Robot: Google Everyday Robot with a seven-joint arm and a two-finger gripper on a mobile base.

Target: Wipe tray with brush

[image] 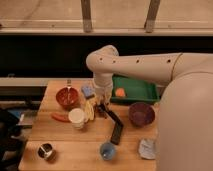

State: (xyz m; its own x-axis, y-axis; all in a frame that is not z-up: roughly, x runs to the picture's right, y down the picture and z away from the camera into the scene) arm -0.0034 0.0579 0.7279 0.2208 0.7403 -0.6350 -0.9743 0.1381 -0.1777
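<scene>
The green tray (137,90) sits at the back right of the wooden table with an orange item (120,92) inside it. The black brush (111,115) hangs slanted from my gripper in front of the tray, its thin handle running down-right toward a flat black bar (117,134). My gripper (104,103) hangs from the white arm, pointing down at the brush's upper end, left of the tray. It is shut. It grips the brush.
Around the gripper are a blue sponge (88,91), a red bowl (67,97), a white cup (76,118) and a yellow item (90,110). A purple bowl (141,113) stands right of the brush. Near the front edge are a blue cup (107,150), a small metal cup (46,151) and a crumpled cloth (147,148).
</scene>
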